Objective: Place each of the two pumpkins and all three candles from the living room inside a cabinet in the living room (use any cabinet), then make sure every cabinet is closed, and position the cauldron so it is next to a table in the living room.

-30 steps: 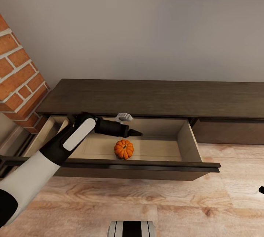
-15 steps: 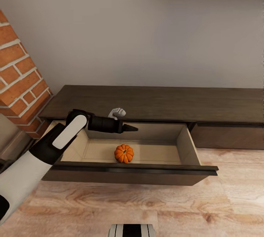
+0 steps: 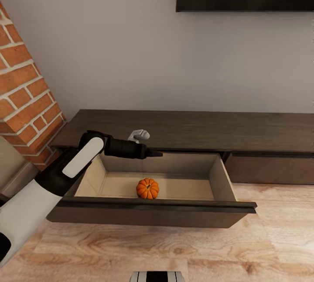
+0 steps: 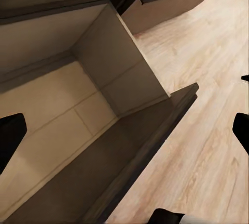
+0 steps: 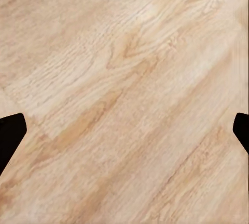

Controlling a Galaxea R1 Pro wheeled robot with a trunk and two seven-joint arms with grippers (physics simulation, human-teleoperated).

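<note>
A: Pumpkin lies alone in the cabinet's open drawer; the left pincer, jaws apart and empty, has risen above it.

B: So one delivered. The right pincer, also apart, hangs over bare floor.

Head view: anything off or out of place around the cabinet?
Nothing damaged or spilled. The cabinet has one drawer pulled wide open, with a single pumpkin sitting upright inside near the front. The left gripper hovers above the drawer's back edge, holding nothing. The neighbouring drawer front is shut.
</note>
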